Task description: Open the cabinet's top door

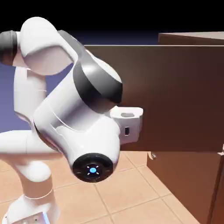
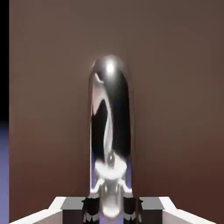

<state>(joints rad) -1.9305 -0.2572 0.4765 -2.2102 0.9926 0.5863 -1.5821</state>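
Gripper: our gripper point(image 2: 110, 209) sits clamped on the silver handle point(image 2: 110, 131), fingers tight at the base of the bar in the hand view.
Handle: it runs straight up the middle of that view, glossy and curved, so we judge a slip along the metal as the first risk if the pull goes off-axis.
Top door: the top door point(image 1: 175, 96) is already swung well out from the cabinet point(image 1: 188, 183), its brown panel spread wide behind our arm point(image 1: 78, 118) in the exterior view.
Arm: we're folded close to the panel, the hand's white body right against its face; a scrape looks possible if we swing further.
Hinge: hidden, so we can't tell how much travel remains; overpulling could yank the grip loose.
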